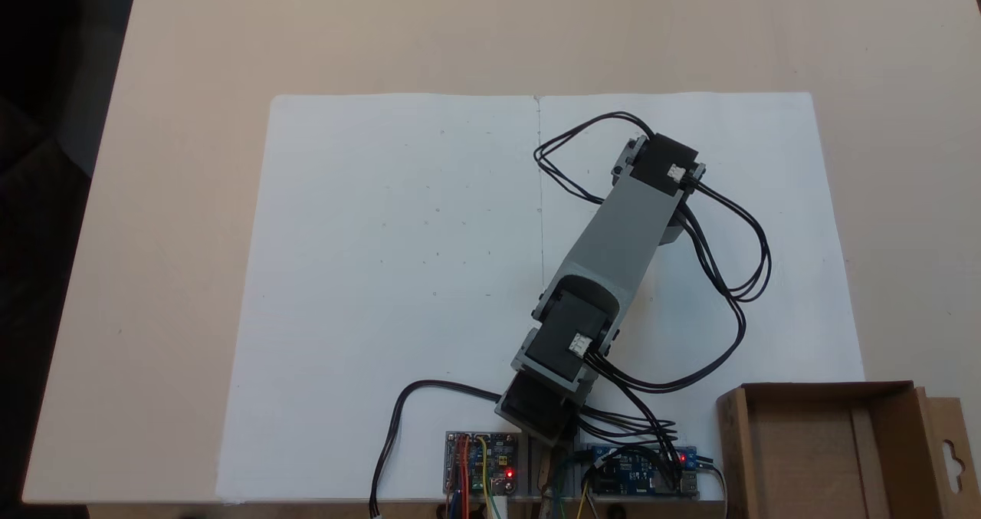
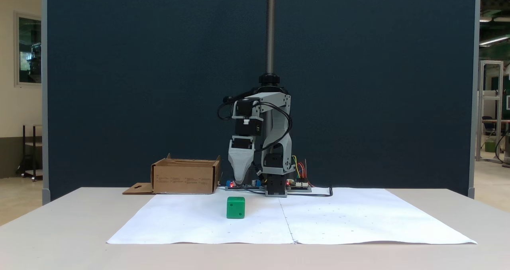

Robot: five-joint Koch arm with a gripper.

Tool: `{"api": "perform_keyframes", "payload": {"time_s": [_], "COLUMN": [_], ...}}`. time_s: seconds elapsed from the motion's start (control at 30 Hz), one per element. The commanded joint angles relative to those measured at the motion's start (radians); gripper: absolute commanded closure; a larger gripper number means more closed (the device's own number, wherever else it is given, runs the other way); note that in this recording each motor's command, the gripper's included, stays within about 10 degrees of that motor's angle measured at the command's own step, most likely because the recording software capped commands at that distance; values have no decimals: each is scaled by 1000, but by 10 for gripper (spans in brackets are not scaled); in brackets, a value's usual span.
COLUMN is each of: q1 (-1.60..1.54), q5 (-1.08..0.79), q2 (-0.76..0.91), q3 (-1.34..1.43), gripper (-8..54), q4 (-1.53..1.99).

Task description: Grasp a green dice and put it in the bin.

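- Green dice (image 2: 236, 207) sits alone on the white paper (image 2: 338, 218) on the desk (image 2: 59, 222), untouched, ready for pickup.
- Claw (image 2: 240, 179) hangs pointing down just above and behind it, grasping nothing; whether parted or clenched, I cannot tell.
- Bin (image 2: 185, 176) waits open-topped beside the arm's base, an easy swing away.

The arm (image 1: 613, 235) hides the gripper (image 2: 240, 181) from above; its jaws overlap.

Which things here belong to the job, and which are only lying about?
For the job:
- green dice, on the white paper
- bin, beside the arm's base
- claw, pointing down, above the dice

Only lying about:
- white paper sheets
- circuit boards with red lights
- black cables
- blue partition
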Motion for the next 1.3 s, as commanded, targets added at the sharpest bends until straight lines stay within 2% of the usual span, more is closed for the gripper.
{"api": "perform_keyframes", "payload": {"time_s": [0.0,1.0,1.27], "q1": [-11,-35,-34], "q5": [-118,-118,-118], "q2": [3,-305,-345], "q3": [-51,-152,-155], "gripper": [13,25,25], "q4": [38,-109,-153]}}
